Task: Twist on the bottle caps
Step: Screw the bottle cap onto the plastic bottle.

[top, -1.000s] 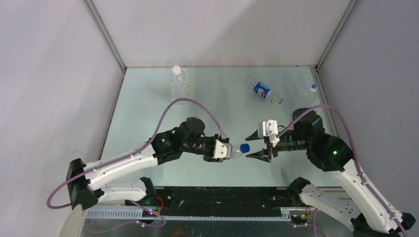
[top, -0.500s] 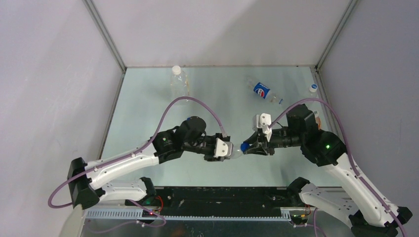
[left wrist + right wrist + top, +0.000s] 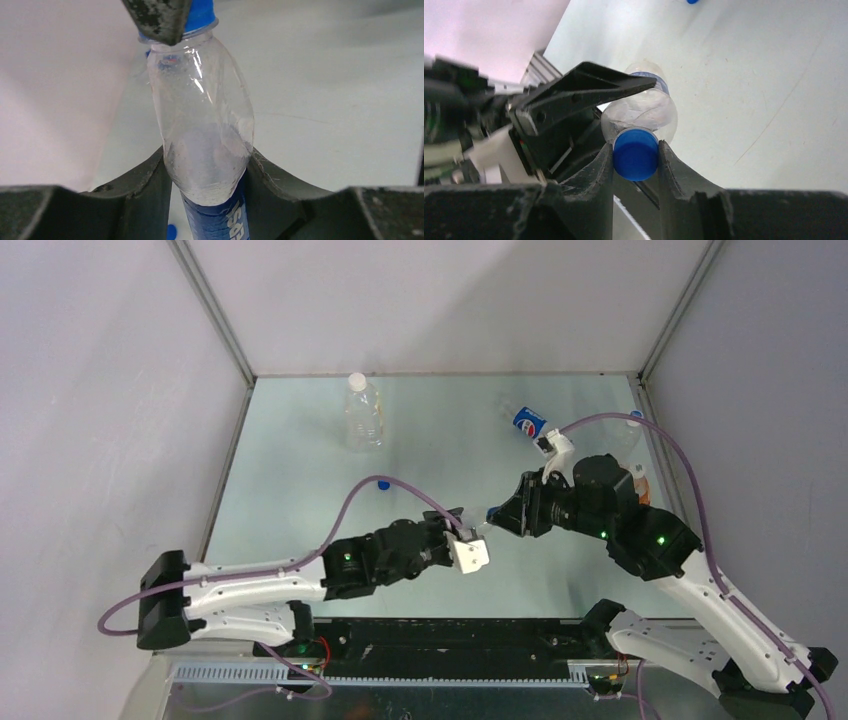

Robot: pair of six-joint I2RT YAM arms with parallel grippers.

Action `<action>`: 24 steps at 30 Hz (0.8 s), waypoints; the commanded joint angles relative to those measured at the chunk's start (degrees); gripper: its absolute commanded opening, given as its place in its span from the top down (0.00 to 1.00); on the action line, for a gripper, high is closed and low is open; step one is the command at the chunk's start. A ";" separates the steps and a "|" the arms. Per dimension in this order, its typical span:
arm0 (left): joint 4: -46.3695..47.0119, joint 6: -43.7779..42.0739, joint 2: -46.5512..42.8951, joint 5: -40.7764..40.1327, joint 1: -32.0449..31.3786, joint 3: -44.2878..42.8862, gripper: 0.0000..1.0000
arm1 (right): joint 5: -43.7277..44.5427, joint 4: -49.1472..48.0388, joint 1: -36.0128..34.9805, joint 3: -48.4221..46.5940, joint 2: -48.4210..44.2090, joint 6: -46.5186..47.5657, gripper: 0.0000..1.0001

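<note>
My left gripper [image 3: 207, 172] is shut on a clear bottle [image 3: 202, 125] with a blue label, held off the table near the middle [image 3: 476, 530]. A blue bottle cap [image 3: 636, 154] sits on the bottle's neck. My right gripper [image 3: 636, 156] is shut on that cap, one finger on each side. In the top view the right gripper [image 3: 494, 514] meets the left gripper [image 3: 468, 536] end to end. In the left wrist view the cap [image 3: 201, 11] shows at the top, partly behind a right finger [image 3: 157, 17]. A loose blue cap [image 3: 383, 483] lies on the table.
An upright clear bottle with a white cap [image 3: 363, 410] stands at the back left. A Pepsi-labelled bottle [image 3: 529, 422] lies at the back right, with another blue-capped bottle [image 3: 632, 419] behind my right arm's cable. Walls close in the table on three sides.
My right gripper closed on the blue cap and rolled over with it. My left gripper moved a little toward the back, still holding the bottle. The loose blue cap came into view.
</note>
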State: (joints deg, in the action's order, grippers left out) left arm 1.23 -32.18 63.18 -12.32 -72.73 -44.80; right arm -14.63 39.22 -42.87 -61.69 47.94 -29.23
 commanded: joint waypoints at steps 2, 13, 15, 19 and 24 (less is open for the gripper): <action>10.22 -3.79 2.82 -19.33 -2.14 0.60 1.00 | 9.94 -0.67 -1.48 -0.72 -0.19 -18.65 0.93; 2.66 11.78 -5.72 8.66 7.20 3.93 1.00 | -8.38 -14.02 3.89 3.38 -6.99 7.20 0.36; 0.69 12.29 -5.83 14.74 9.02 3.07 1.00 | -11.03 -15.23 4.18 3.95 -7.60 11.18 0.22; -4.05 11.95 -5.96 27.75 13.35 1.45 1.00 | -17.26 -12.50 5.24 3.16 -7.29 21.62 0.09; -11.30 8.92 -4.81 40.01 16.22 -2.31 1.00 | -20.18 -5.68 5.55 2.06 -7.33 36.40 0.11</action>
State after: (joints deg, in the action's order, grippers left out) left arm -4.75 -22.00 58.24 12.80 -58.04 -42.19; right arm -29.47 29.80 -37.65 -58.02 40.49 -8.16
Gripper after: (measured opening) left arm 0.504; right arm 0.910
